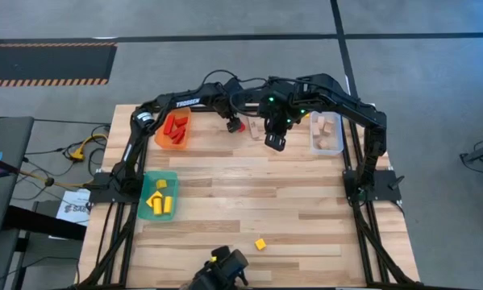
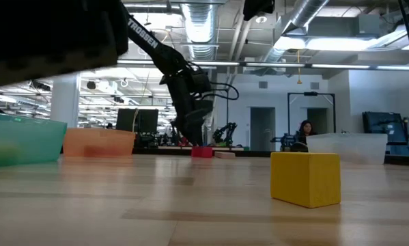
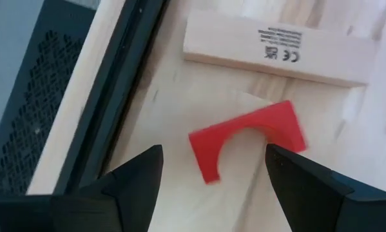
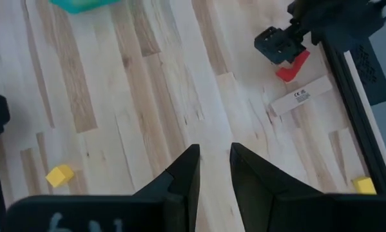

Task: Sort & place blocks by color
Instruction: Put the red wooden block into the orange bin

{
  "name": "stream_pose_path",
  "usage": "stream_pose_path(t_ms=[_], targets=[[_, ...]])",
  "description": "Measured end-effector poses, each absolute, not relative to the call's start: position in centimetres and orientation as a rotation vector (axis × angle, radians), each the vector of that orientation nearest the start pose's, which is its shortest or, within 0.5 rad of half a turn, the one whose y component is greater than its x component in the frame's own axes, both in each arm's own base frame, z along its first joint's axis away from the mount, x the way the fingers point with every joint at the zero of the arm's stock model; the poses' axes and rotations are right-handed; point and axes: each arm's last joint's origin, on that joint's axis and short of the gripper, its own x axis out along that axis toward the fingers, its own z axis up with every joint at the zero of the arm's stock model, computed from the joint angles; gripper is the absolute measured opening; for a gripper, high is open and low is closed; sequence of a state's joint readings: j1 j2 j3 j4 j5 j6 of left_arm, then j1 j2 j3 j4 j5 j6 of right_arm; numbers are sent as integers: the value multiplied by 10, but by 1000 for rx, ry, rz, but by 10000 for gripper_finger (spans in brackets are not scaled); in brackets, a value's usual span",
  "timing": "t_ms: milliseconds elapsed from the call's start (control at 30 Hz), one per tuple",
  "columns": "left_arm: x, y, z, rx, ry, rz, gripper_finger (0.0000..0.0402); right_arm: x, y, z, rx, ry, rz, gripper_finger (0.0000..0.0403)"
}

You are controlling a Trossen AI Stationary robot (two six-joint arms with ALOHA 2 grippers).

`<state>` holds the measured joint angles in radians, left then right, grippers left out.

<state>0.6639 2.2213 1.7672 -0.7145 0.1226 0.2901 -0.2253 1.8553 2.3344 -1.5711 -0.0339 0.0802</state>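
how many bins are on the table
3: the orange bin and the teal bin sit along the left side, the clear bin on the right side.

Left arm stretched along the table's far edge, left gripper (image 1: pixel 235 125) lowered to the surface, fingers (image 3: pixel 131 177) spread apart, right arm bent in from the far right corner, right gripper (image 1: pixel 275 142) raised mid-table, fingers (image 4: pixel 183 174) narrowly parted, empty.

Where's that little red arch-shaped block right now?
From above, the red arch block lies at the table's far edge, beside a pale wooden bar, under the open left pincer.
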Motion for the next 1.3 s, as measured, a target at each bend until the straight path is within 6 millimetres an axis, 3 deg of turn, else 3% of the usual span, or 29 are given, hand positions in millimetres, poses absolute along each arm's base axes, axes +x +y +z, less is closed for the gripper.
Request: stream_pose_path(t_ms=[200,600,1000,1300], targets=[[368,280,146,-118,1233,171,262,321,-69,437,227,1077,-196,107],[379,271,146,30,1250,141,262,323,-57,437,225,1079,-168,107],[379,274,147,-119,1228,297,261,324,-56,437,223,1080,-164,107],[380,284,157,-181,1183,450,208,324,-56,437,222,1080,-165,107]])
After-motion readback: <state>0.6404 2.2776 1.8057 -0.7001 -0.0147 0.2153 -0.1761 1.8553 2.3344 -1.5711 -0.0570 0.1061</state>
